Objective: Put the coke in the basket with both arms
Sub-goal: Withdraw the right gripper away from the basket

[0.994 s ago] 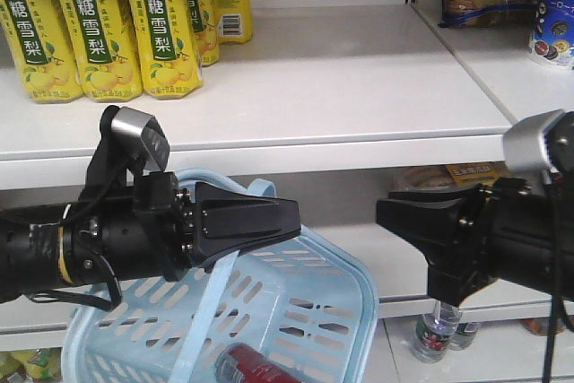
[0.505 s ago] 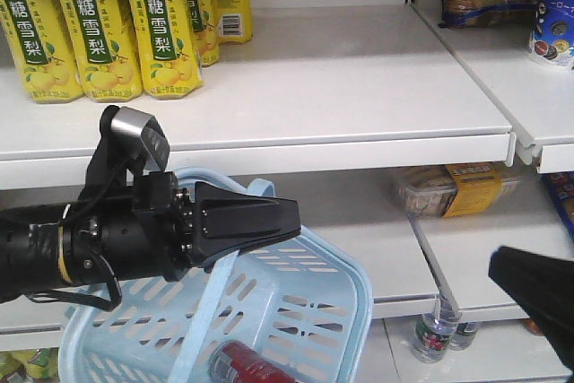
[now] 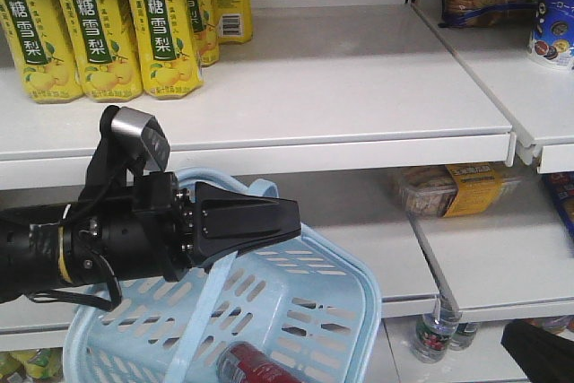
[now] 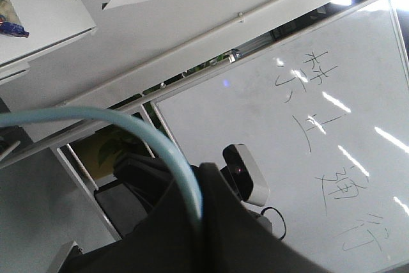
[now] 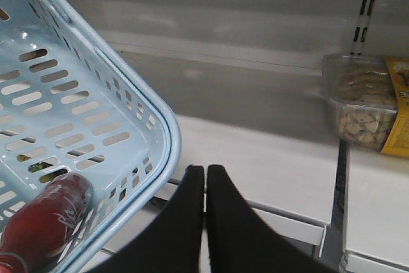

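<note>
Hanging from the left gripper (image 3: 269, 219), the light blue plastic basket (image 3: 305, 298) fills the lower middle of the front view, its slotted walls thin and glossy, its flat strap handle (image 3: 208, 307) running up between the closed, pointed black jaws. In the left wrist view the same strap (image 4: 128, 126) curves as a smooth pale ribbon into the pinched jaw tips, with a whiteboard (image 4: 307, 126) bearing handwritten characters behind.

The coke (image 5: 48, 218), a slim red bottle with white script, lies on its side on the basket floor (image 5: 51, 113); its end shows at the bottom edge of the front view (image 3: 256, 367).

White metal shelves (image 3: 341, 78) fill the room, matte and flat. Yellow drink bottles (image 3: 99, 15) stand at upper left; a clear tub of snacks (image 5: 364, 110) sits at middle right.

The right gripper (image 5: 204, 187) has its two flat black fingers pressed together on nothing, just outside the basket's rounded corner. Against half a second ago, that arm (image 3: 538, 356) has sunk further, showing only a dark sliver at lower right, while the basket has barely shifted.
</note>
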You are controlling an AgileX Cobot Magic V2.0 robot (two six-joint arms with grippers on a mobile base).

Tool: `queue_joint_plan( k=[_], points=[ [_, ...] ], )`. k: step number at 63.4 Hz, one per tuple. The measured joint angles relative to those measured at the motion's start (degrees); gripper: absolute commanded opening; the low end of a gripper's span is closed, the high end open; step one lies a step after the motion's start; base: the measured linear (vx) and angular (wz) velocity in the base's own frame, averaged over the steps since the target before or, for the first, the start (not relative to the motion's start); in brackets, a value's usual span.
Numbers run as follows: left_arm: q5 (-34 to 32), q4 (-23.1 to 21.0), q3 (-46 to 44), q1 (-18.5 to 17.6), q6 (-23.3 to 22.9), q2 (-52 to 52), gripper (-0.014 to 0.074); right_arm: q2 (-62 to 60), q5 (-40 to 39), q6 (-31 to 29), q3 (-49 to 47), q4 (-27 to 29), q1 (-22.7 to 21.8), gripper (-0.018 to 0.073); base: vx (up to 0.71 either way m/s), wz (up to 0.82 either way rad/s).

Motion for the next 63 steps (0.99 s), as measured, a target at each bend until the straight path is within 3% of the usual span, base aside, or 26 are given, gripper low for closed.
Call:
queue_joint_plan(
  k=[63],
  points=[
    [0.00,-2.08,0.00,0.00,0.00,0.00,-0.0006,0.00,0.20,0.00,0.33,0.06,0.00,-0.0005,0.00,0.00]
  ],
)
